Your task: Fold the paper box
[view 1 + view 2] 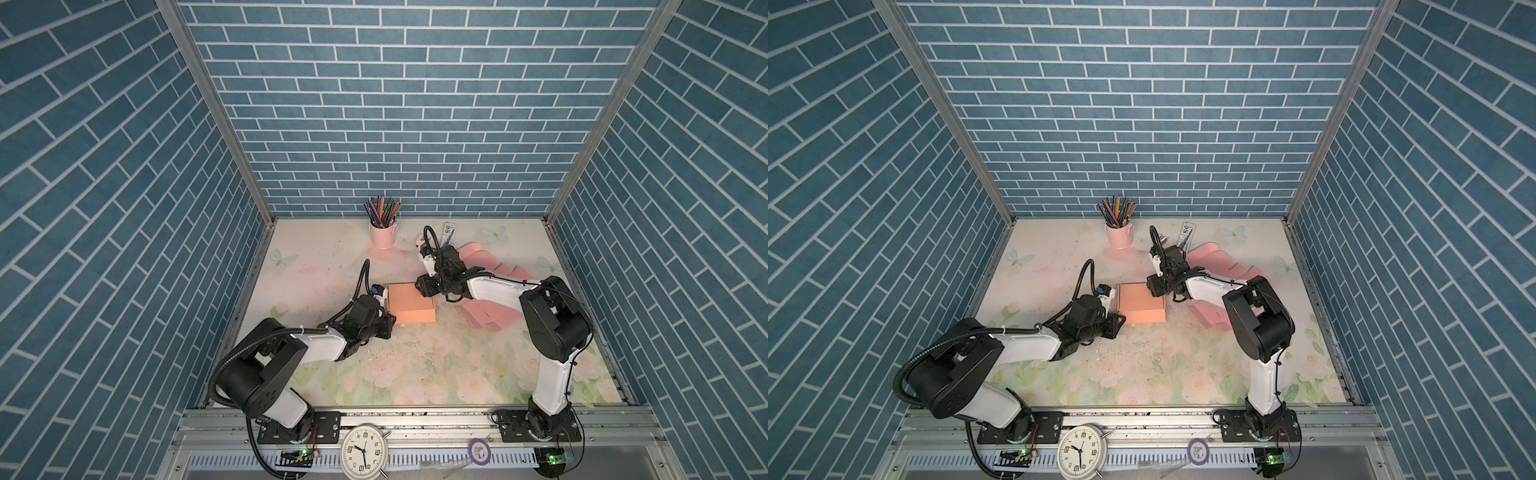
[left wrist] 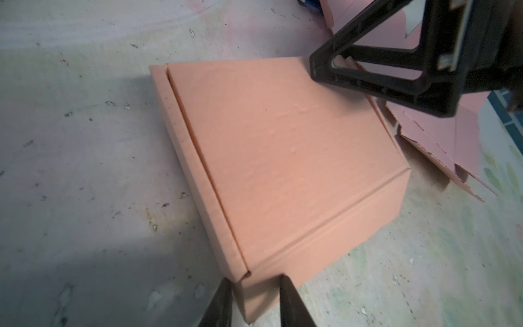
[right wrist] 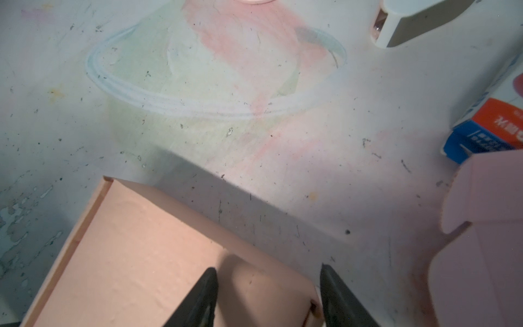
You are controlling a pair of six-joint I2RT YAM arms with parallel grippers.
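The paper box (image 1: 411,303) (image 1: 1140,303) is salmon pink and lies on the mat with its lid down flat. My left gripper (image 1: 391,321) (image 1: 1121,320) is at its near left corner. In the left wrist view the gripper (image 2: 256,286) is shut on that corner of the box (image 2: 283,158), a finger against each side. My right gripper (image 1: 426,289) (image 1: 1155,287) is at the far right corner and stands open. In the right wrist view the gripper (image 3: 268,271) has one finger over the lid (image 3: 135,254) and one beside the box.
Flat pink box blanks (image 1: 492,318) lie to the right of the box, with more (image 1: 478,253) behind the right arm. A pink cup of pencils (image 1: 383,235) stands at the back. A blue and white carton (image 3: 486,127) lies near the blanks. A clock (image 1: 363,451) sits on the front rail.
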